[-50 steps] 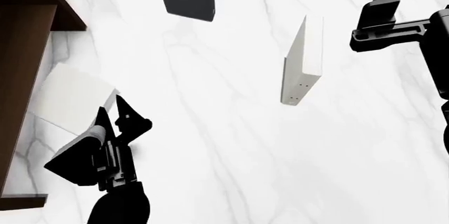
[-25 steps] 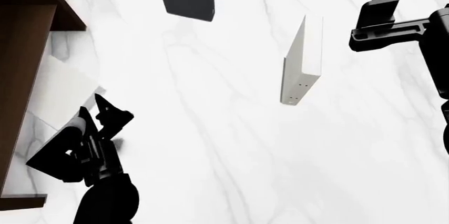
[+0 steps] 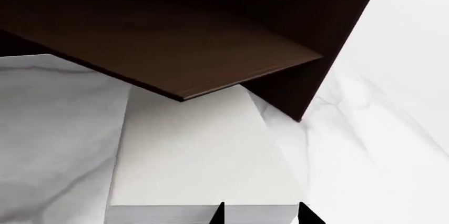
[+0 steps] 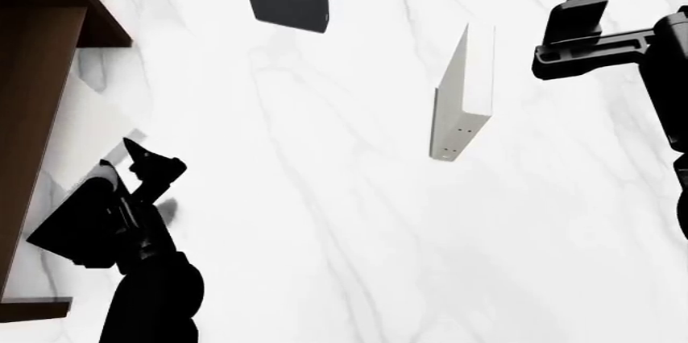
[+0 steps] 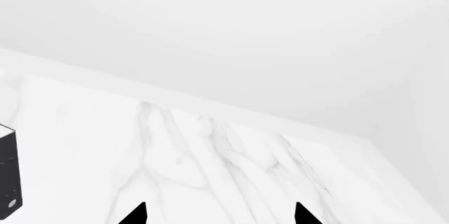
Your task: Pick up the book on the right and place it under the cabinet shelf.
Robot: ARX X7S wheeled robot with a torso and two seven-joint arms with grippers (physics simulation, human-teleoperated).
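While my left fingers push the book, its long axis points far-left under the cabinet shelf. My right fingers hang open, empty, well apart.

flat bright sim lighting, no glare, everything sharp, no edge distortion. white marble tabletop nearly blown out. dark brown wooden cabinet shelf casts a soft grey shadow beneath it; its interior goes near black. my arms render as pure black silhouettes.
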